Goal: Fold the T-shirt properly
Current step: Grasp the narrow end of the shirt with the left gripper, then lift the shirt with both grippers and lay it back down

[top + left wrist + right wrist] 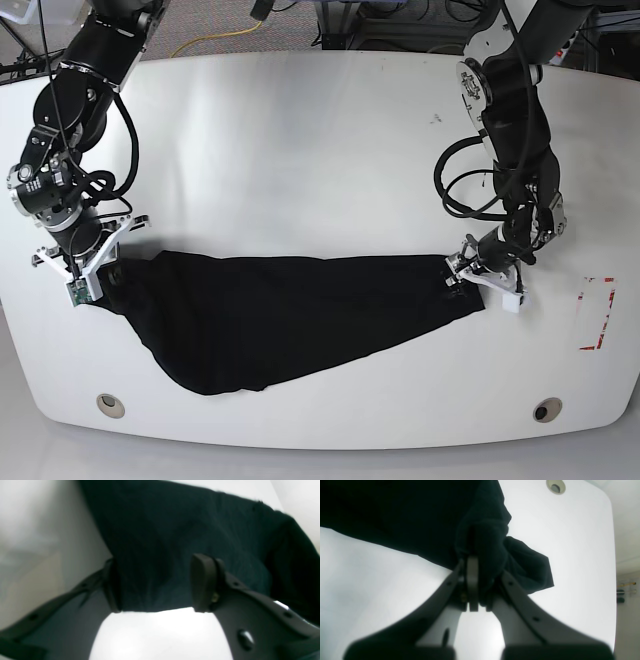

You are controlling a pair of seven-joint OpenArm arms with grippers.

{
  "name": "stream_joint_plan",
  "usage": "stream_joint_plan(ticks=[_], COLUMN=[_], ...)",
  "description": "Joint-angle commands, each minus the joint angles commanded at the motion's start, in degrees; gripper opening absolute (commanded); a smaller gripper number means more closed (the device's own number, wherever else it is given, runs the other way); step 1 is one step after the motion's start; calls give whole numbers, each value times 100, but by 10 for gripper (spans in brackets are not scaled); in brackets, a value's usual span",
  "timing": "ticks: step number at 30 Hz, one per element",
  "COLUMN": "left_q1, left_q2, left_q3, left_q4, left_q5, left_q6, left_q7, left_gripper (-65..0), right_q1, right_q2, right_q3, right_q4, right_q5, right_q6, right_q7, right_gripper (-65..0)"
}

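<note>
The black T-shirt (300, 310) lies stretched in a long band across the near half of the white table (320, 150); no graphic shows. At its left end in the base view, my right gripper (95, 275) is shut on a bunched fold of the cloth (490, 542), the fingers (472, 575) pinched together in the right wrist view (482, 567). My left gripper (470, 272) sits at the shirt's right end. In the left wrist view it stands open (156, 562), fingers (202, 582) wide apart, with the dark fabric (162, 537) spread between and beyond them.
Two round grommet holes (111, 404) (546, 410) sit near the table's front edge, and one grommet (555, 486) shows in the right wrist view. A red tape outline (598, 315) marks the table at the right. Cables lie beyond the far edge.
</note>
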Motion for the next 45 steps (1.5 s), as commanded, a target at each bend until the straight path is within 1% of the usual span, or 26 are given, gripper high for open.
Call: stream_joint_plan(ticks=[2, 4, 5, 9, 12, 14, 16, 20, 21, 25, 28, 33, 37, 40, 44, 45], left_q1=[0, 0, 0, 0, 26, 44, 26, 18, 35, 44, 44, -18, -325, -554, -870, -941], left_q2=[0, 0, 0, -35, -62, -202, -273, -299, -369, -519, -721, -1108, -1248, -1556, -1758, -1864], left_q3=[18, 26, 35, 105, 114, 123, 123, 114, 114, 105, 97, 62, -185, -255, -299, -299], left_q4=[0, 0, 0, 62, 457, 835, 1143, 1837, 2075, 2910, 3341, 3763, 3842, 3833, 3833, 3833], left_q5=[9, 18, 18, -9, -9, -9, -9, -9, -9, -9, -9, -9, -9, -9, -9, -9], left_q6=[0, 0, 0, -26, -35, -35, -35, -26, -26, -18, -9, 0, 0, 0, 0, 0], left_q7=[-88, -220, -237, -229, -220, -70, 97, 475, 545, 765, 818, 818, 818, 818, 818, 818], left_gripper=[-524, -619, -629, -635, -635, -635, -635, -633, -633, -633, -633, -635, -635, -635, -635, -635], right_q1=[0, 0, 0, 44, 246, 396, 571, 1134, 1266, 1785, 2207, 2857, 3437, 3877, 4431, 4563], right_q2=[-18, -18, -18, -18, -9, 97, 193, 273, 352, 448, 598, 633, 633, 633, 642, 642], right_q3=[0, 0, 0, 0, -9, -9, -35, -53, -53, -149, -413, -721, -941, -1116, -1354, -1398], right_q4=[0, 0, 0, -9, -26, -44, -70, -492, -598, -1055, -1354, -1785, -2215, -2541, -2778, -2804], right_q5=[0, 0, 0, -35, -62, -62, -62, -62, -62, -62, -70, -70, -70, -70, -70, -70], right_q6=[0, 0, 0, 0, 0, 0, 0, 0, 0, 0, -9, -18, -26, -26, -35, -35], right_q7=[0, 0, 0, 0, 0, 0, 0, -9, -9, -9, -9, 9, 9, 9, 9, 9], right_gripper=[-650, -650, -650, -650, -650, -650, -650, -650, -650, -650, -650, -650, -650, -650, -650, -650])
